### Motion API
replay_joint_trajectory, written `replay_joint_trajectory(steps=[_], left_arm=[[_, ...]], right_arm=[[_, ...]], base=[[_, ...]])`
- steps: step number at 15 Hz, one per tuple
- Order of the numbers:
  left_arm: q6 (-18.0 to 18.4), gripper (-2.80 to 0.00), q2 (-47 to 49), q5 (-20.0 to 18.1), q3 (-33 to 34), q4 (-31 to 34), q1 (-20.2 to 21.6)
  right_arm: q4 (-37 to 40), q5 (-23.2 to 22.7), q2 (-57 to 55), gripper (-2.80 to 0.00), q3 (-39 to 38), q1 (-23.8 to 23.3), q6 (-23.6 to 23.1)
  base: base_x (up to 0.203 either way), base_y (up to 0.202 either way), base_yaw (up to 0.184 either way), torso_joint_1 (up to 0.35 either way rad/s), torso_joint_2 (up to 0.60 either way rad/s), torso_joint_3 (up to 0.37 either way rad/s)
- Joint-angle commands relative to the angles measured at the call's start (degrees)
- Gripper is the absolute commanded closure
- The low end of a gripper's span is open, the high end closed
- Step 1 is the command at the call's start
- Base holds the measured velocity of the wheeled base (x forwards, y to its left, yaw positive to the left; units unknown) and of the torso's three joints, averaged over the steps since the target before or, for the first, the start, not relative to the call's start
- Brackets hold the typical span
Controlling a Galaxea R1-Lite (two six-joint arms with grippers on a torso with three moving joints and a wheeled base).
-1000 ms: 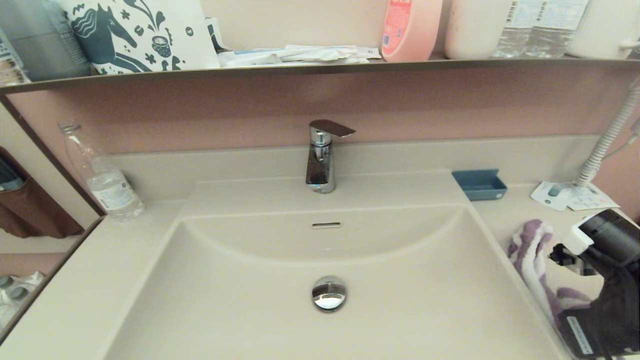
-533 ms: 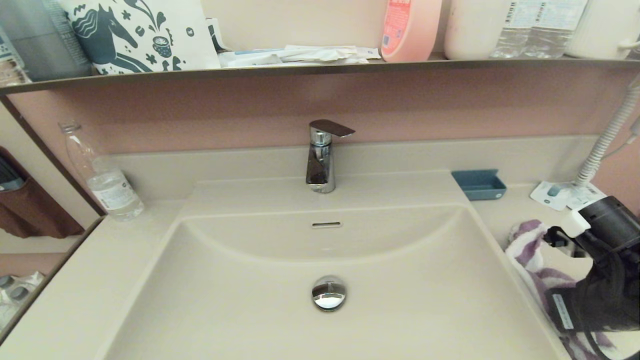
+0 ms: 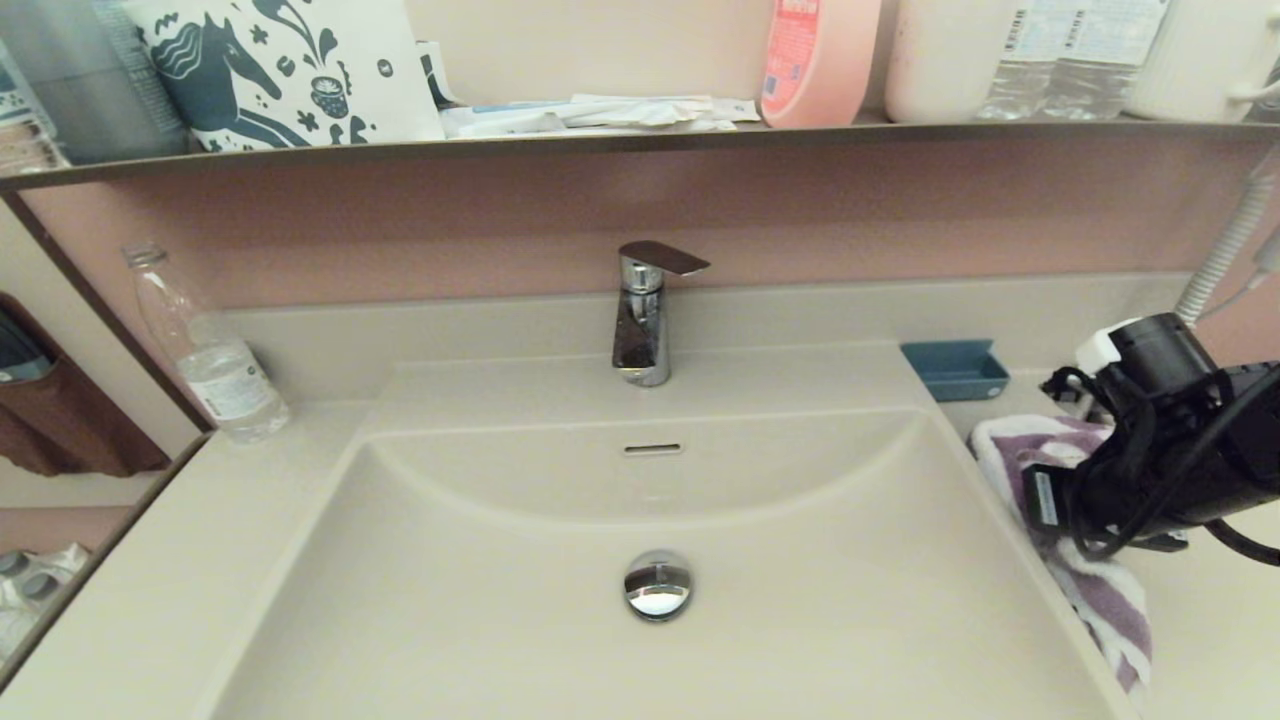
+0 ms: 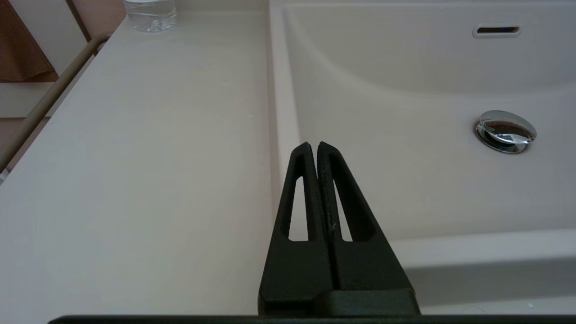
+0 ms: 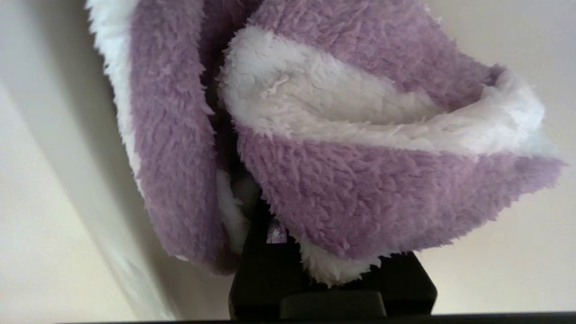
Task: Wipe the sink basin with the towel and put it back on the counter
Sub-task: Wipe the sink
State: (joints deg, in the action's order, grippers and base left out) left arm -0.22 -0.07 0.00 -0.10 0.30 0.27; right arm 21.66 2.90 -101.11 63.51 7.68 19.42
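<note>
Now the towel (image 3: 1010, 450) is off the counter (image 3: 1200, 640).
Right gripper (image 5: 270, 225), clamped on it, has moved by the sink basin's (image 3: 800, 620) right edge; wiping comes next. Left gripper (image 4: 317, 148) is closed, parked.

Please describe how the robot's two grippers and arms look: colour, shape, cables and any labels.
The left gripper has two matte black, wedge-shaped fingers, each with a long triangular cut-out, joined on a black block. The right gripper is black too, mostly hidden. In the head view the right arm is a black cylindrical body with a white end part, looping black cables and a small white printed label. The left arm is not visible there.
</note>
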Motion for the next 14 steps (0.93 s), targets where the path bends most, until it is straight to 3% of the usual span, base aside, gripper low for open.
replay_joint_trajectory(steps=[1,3,9,14], left_arm=[[0.0,0.00,0.1,0.0,0.0,0.0,0.0],[0.0,0.00,0.1,0.0,0.0,0.0,0.1],[0.0,0.00,0.1,0.0,0.0,0.0,0.0],[0.0,0.00,0.1,0.0,0.0,0.0,0.0]], right_arm=[[-0.2,-3.1,-6.0,0.00,5.3,-2.4,0.6],[-0.2,-10.3,-9.2,0.00,9.6,-4.8,2.2],[-0.4,-19.9,-14.8,0.00,19.5,-9.9,2.6],[-0.2,-19.6,-14.1,0.00,20.1,-14.2,2.4]], base=[[0.000,0.000,0.000,0.000,0.00,0.000],[0.000,0.000,0.000,0.000,0.00,0.000],[0.000,0.000,0.000,0.000,0.00,0.000],[0.000,0.000,0.000,0.000,0.00,0.000]])
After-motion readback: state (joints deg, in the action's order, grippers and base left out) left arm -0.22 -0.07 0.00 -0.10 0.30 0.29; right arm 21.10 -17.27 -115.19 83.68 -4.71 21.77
